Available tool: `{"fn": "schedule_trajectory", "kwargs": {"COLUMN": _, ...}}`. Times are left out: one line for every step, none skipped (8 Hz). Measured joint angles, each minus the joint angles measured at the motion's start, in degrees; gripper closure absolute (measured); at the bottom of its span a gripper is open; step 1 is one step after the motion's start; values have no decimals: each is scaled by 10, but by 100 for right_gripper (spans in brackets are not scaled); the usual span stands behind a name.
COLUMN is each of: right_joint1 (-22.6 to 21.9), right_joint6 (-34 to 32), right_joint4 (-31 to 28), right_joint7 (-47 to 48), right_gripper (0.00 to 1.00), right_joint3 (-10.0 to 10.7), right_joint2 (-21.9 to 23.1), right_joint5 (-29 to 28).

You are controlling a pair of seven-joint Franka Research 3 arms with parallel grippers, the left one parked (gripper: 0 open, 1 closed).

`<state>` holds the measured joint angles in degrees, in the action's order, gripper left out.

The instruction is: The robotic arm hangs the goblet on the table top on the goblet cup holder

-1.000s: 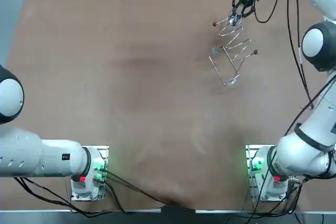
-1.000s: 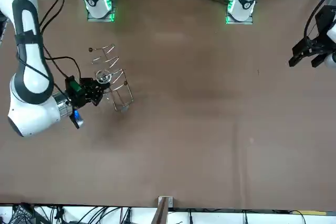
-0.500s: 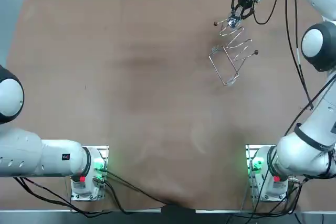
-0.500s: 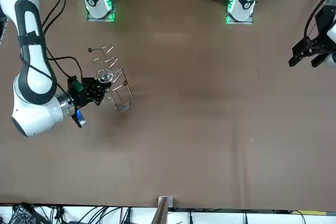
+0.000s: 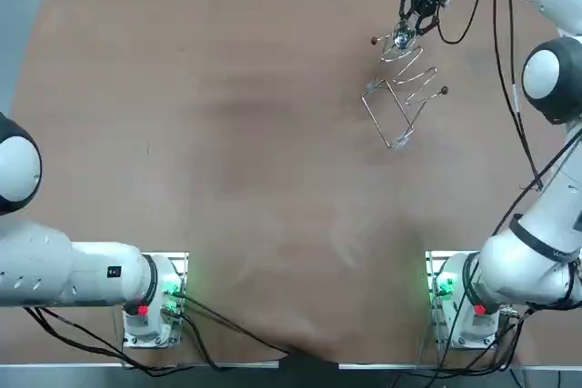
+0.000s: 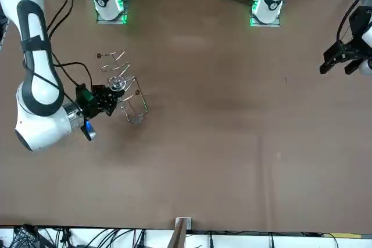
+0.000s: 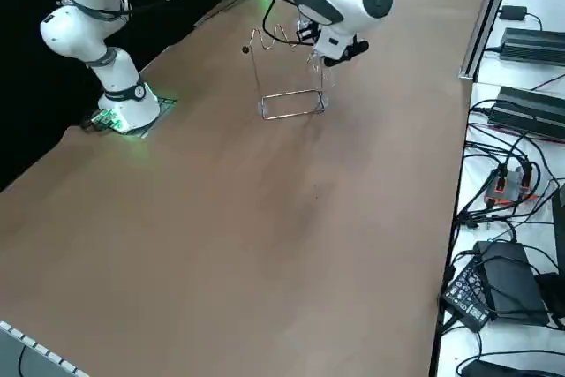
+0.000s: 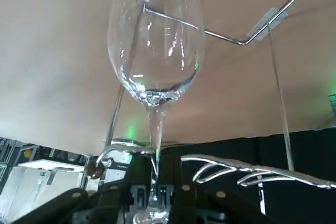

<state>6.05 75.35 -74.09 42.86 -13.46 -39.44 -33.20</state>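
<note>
A clear glass goblet (image 8: pixel 155 40) is held by its stem in my right gripper (image 8: pixel 156 192), which is shut on it. The goblet (image 5: pixel 401 38) sits at the far end of the wire goblet holder (image 5: pixel 393 114), level with its upper rails. From the front, my right gripper (image 6: pixel 106 99) is at the holder's (image 6: pixel 135 108) side, with the goblet (image 6: pixel 117 83) among the wavy rails. In the wrist view the holder's curved rails (image 8: pixel 231 167) run beside the stem, and its rectangular base frame (image 8: pixel 262 22) lies beyond the bowl. The side view shows the goblet (image 7: pixel 316 66) hanging under my right gripper (image 7: pixel 334 52).
The holder (image 7: pixel 291 105) stands on the brown table (image 5: pixel 227 134) near its far right corner. Cables (image 5: pixel 505 52) trail from the working arm's wrist. Power bricks and cables (image 7: pixel 521 41) lie beyond the table's edge.
My right gripper has shifted slightly with the goblet, moving it a little further in among the holder's upper rails. The holder has stayed in place.
</note>
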Motion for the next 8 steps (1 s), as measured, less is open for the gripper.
{"fn": "schedule_trajectory", "kwargs": {"right_joint1": 0, "right_joint6": 0, "right_joint4": -1, "right_joint7": 0, "right_gripper": 90, "right_joint3": 0, "right_joint2": 0, "right_joint5": -1}}
{"fn": "schedule_trajectory", "kwargs": {"right_joint1": 1, "right_joint6": -1, "right_joint4": -1, "right_joint7": 0, "right_gripper": 90, "right_joint3": 0, "right_joint2": 0, "right_joint5": -1}}
{"fn": "schedule_trajectory", "kwargs": {"right_joint1": 3, "right_joint6": -1, "right_joint4": -1, "right_joint7": 1, "right_gripper": 89, "right_joint3": 0, "right_joint2": 0, "right_joint5": -1}}
{"fn": "schedule_trajectory", "kwargs": {"right_joint1": 6, "right_joint6": -1, "right_joint4": -1, "right_joint7": 2, "right_gripper": 76, "right_joint3": 1, "right_joint2": 0, "right_joint5": -1}}
{"fn": "schedule_trajectory", "kwargs": {"right_joint1": 9, "right_joint6": 0, "right_joint4": -2, "right_joint7": 2, "right_gripper": 59, "right_joint3": 2, "right_joint2": 0, "right_joint5": -1}}
{"fn": "schedule_trajectory", "kwargs": {"right_joint1": 10, "right_joint6": 1, "right_joint4": -1, "right_joint7": 2, "right_gripper": 48, "right_joint3": 2, "right_joint2": 0, "right_joint5": -1}}
{"fn": "schedule_trajectory", "kwargs": {"right_joint1": 11, "right_joint6": 1, "right_joint4": -1, "right_joint7": 2, "right_gripper": 44, "right_joint3": 2, "right_joint2": 0, "right_joint5": -1}}
{"fn": "schedule_trajectory", "kwargs": {"right_joint1": 11, "right_joint6": 1, "right_joint4": -1, "right_joint7": 2, "right_gripper": 35, "right_joint3": 2, "right_joint2": 0, "right_joint5": -1}}
